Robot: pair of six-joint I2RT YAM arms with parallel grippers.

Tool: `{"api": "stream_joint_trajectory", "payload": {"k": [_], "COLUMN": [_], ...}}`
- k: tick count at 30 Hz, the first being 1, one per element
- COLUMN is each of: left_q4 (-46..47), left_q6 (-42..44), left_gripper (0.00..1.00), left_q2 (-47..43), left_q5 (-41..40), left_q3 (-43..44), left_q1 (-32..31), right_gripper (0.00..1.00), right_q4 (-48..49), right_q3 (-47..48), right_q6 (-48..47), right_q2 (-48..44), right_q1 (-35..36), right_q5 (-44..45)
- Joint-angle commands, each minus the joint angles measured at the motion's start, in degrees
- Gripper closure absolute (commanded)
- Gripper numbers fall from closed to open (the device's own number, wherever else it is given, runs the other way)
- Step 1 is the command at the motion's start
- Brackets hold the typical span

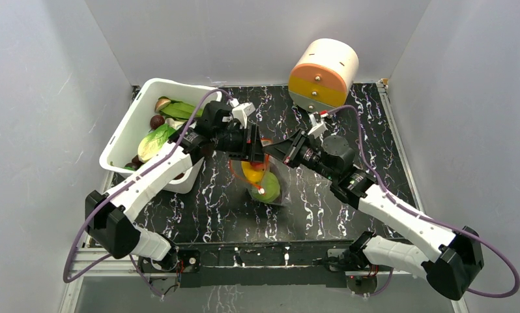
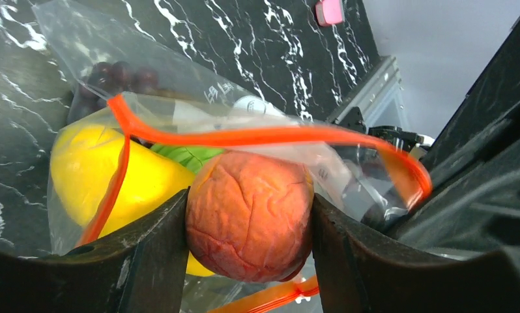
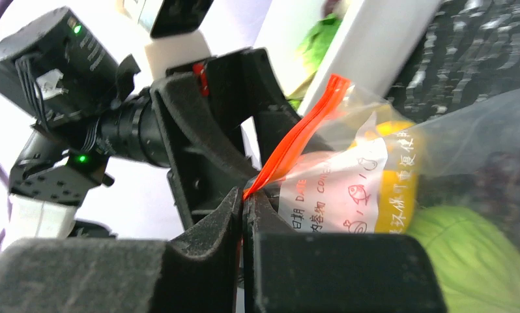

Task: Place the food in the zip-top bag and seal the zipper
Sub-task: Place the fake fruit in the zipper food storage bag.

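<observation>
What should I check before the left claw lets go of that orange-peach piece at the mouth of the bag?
1. Grip: left claw shut on the orange-peach piece: ok.
2. Mouth held: right claw pinching the zipper: ok.
3. Piece fully past the zipper and inside the zip-top bag: cannot tell.
4. Already bagged: yellow fruit, cabbage and grapes sit inside: ok.
5. Zipper sealed: not ok, the mouth is open.
</observation>
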Motion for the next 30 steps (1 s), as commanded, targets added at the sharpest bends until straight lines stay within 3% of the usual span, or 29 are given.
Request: {"api": "stream_joint_trajectory", "payload": {"k": [1,5,9,14,17,22,30], "left_q4": [-10.1,-5.1,2.6,8.2,6.0,5.4,1.1], "left_q6": [5.1,2.3,-2.0,-5.2,-5.4,-6.2,-4.5], "left_gripper": [0.76,0.73,0.71,0.53,0.4,0.27,0.21], "left_q2": [-2.6,-2.6,-1.7,-0.4,0.2,-1.7,-2.4], "left_q5": [-6.3,-4.4,-0.9,0.9,0.0,-0.9,-6.9], "left_q3": [6.5,0.8,-4.2,-5.1,-3.9,-3.4,-1.6], "left_q1": [-1.6,-1.7,-1.7,-2.0,-2.0,-2.0,-2.0], "right_gripper": [1.0,1.0,1.0,1.0,1.0,1.0,1.0], "right_q4": [14.9,17.1,14.1,7.8,5.1,3.7,4.3], "right_q3": [-2.3,-10.0,-10.9,-10.8,-10.4,-10.2,-9.9], "right_q6": [5.3,7.3,5.1,2.9,1.4,0.2,0.2], "right_q2": [-0.2,-3.6,-5.6,-8.4,-9.9,-10.7,-10.5], "right_q1": [0.9,0.9,0.8,0.7,0.7,0.7,0.6], "right_q5": [-9.6,-7.8,-6.5,-2.5,0.4,2.3,2.1]}}
